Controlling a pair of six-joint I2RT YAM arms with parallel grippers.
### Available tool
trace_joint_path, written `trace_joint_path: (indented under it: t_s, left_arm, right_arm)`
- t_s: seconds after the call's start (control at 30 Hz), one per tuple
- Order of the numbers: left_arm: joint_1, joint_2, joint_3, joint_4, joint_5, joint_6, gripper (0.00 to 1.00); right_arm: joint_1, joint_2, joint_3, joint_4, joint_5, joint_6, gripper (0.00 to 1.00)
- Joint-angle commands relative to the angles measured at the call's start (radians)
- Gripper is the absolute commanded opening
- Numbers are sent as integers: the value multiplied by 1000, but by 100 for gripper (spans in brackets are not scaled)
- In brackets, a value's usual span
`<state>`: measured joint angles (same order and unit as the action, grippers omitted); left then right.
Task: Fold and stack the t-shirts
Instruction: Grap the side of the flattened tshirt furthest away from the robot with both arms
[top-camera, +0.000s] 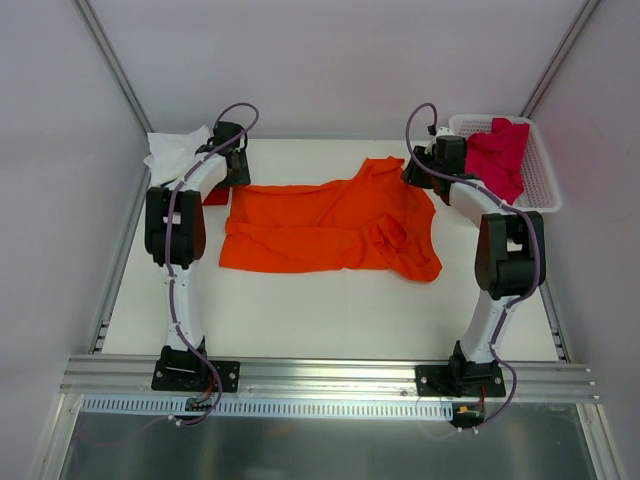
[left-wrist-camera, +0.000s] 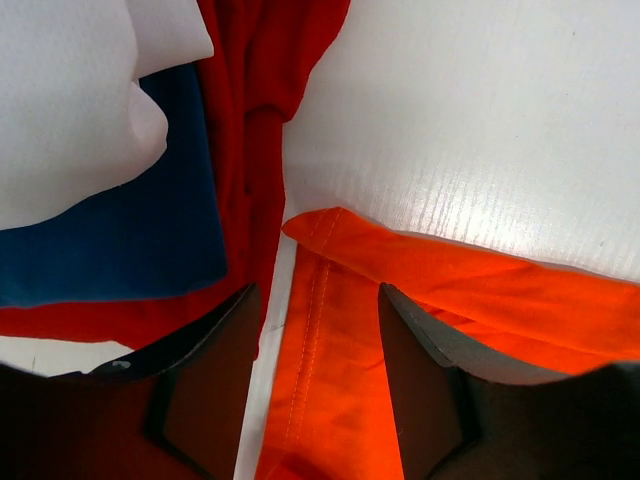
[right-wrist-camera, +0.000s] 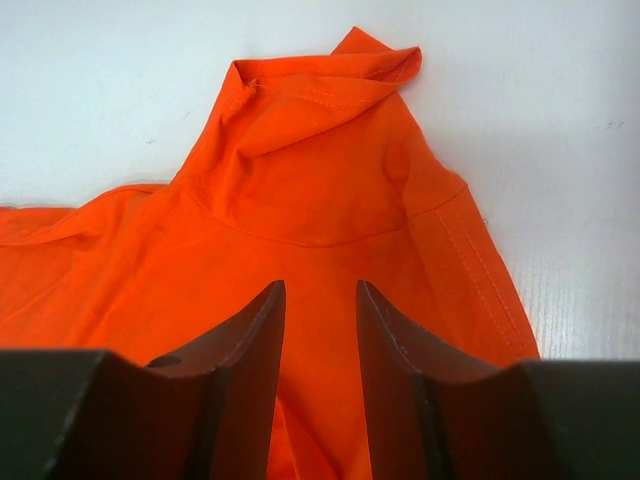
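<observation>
Orange shirt: biggest piece, spread on the desk between my left tool and right tool. Rumpled, and doubled over on itself at the right tool's end.
Left tool: jaws apart, nothing pinched. The hem corner lies just ahead of the gap, and the hem runs back under the gap.
Right tool: jaws apart with a narrower gap. Orange cloth lies under and between them, not clamped as far as I can see. A stitched ridge stands up just ahead.
Pile: white shirt over dark blue shirt over red shirt, ahead and to the left of the left tool. The red edge sits just beside the orange corner.
Basket: out past the right tool on its right, with the crimson-pink shirt heaped in it.
Handling: my read is a light, limp knit with no stiffness. It will drape, sag and trail when lifted, and it should slide easily on the desk. Not fragile.
Where to grip: I'd go for the stitched hems, since the doubled cloth gives the jaws more to bite. Left takes the corner under it, right takes the seamed edge just ahead.
Risk: the left tool could snag the red shirt along with the corner. The right tool could catch an extra layer where the cloth is doubled, so the fold comes up crooked.
</observation>
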<state>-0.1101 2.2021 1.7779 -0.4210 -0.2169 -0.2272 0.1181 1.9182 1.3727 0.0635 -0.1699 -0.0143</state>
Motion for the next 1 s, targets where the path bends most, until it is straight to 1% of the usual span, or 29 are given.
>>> trace_joint_path:
  t_s: [0.0,0.1,0.3,0.53,0.8,0.87,0.9,0.97]
  left_arm:
    - [12,14,63,-53,20,11,50]
    - [20,42,106,-80,39,14,49]
    - [29,106,212,-154,60,20,49]
    - [33,128,245,-174,88,26,49]
    - [35,142,250,-190,165,20,48]
    - [36,157,271,-205,180,19,48]
    - [36,162,276,-209,182,17,47]
    - [36,168,287,-213,188,11,40]
  right_arm:
    - [-9,-47,-9,41,-26,11,38]
    - [-9,-53,-12,41,-28,13,38]
    - [-9,-59,-20,48,-34,40,37]
    - [-11,-67,-29,52,-33,42,36]
    - [-9,-74,-34,58,-37,51,36]
    - [-11,-79,-37,59,-37,50,36]
    - [-11,-81,-37,59,-39,51,36]
    - [-11,-84,-40,59,-37,50,36]
